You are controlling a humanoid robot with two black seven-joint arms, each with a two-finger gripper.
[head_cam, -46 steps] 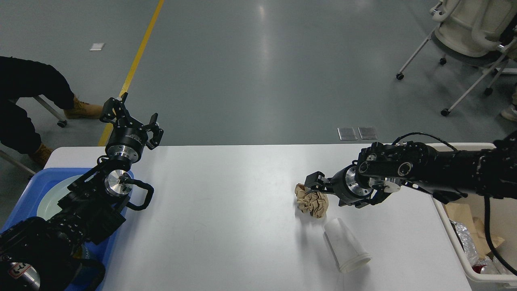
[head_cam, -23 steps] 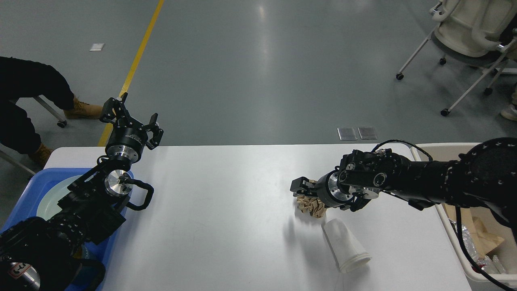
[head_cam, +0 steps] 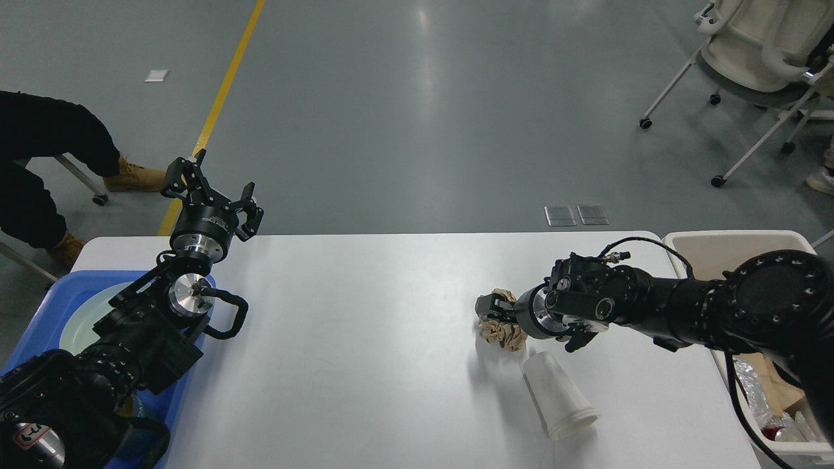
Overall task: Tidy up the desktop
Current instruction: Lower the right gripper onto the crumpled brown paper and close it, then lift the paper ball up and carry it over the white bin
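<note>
While the left arm is holding its left gripper (head_cam: 212, 190) raised above the far left corner of the desktop (head_cam: 365, 352), with its fingers spread apart and nothing between them, the right arm is reaching in low from the right edge. The right gripper (head_cam: 490, 306) is pressing onto a crumpled ball of brown paper (head_cam: 500, 329) lying right of the desktop's middle; whether its fingers are closed on the paper cannot be told, as they are seen small and dark. A white paper cup (head_cam: 559, 395) is lying on its side just beside the paper, toward the near edge. The desktop is filling the lower part of the view, with a blue tray (head_cam: 39, 306) holding a pale plate (head_cam: 85, 316) on its left end, and a beige bin (head_cam: 723, 251) holding scraps standing against its right edge.
</note>
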